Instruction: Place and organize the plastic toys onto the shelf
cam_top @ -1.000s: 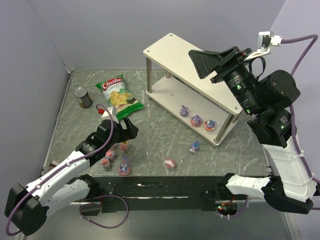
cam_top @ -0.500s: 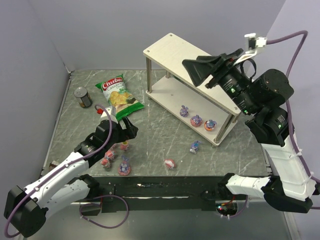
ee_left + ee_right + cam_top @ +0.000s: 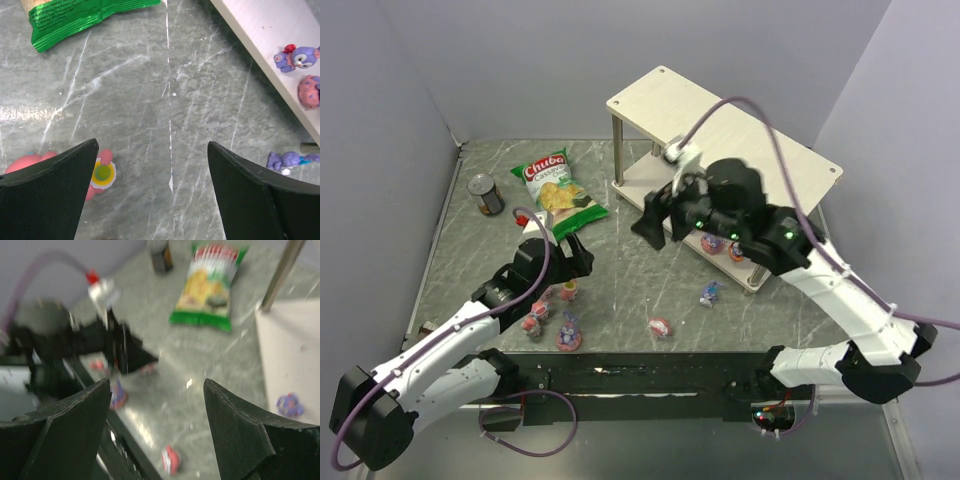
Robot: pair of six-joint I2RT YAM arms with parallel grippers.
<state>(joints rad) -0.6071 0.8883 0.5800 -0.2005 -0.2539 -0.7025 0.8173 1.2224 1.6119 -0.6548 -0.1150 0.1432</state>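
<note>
shelf [image 3: 650, 100]: two-tier rack of pale wooden boards on thin metal posts, standing at the far right of the grey marbled table [image 3: 630, 280]. the lower board holds a purple bunny-eared figurine with a red bow [image 3: 297, 56] and, just beside it, a pink spotted rounded figurine [image 3: 310, 91], both close to the board's near edge. the right arm hides much of this tier in the top view.

loose toys on the table:
- lilac figurine lying on its side [image 3: 709, 293], just off the shelf's near corner
- pink-red rounded figurine [image 3: 661, 326], alone near the front edge
- purple figurine on an orange-pink base [image 3: 568, 335], near left
- small cluster of pink-red figurines [image 3: 535, 315], just left of that
- pink figurine with a yellow-and-green disc [image 3: 102, 172], partly hidden by one finger of the left gripper

left gripper [image 3: 151, 145]: low over the table at near left, jaws wide apart, holding nothing.

right gripper [image 3: 156, 385]: above the table just left of the lower board, jaws spread wide, empty; its own view is blurred.

green chip bag [image 3: 558, 190]: flat, far left.

dark metal can [image 3: 486, 194]: upright, left of the bag.
</note>
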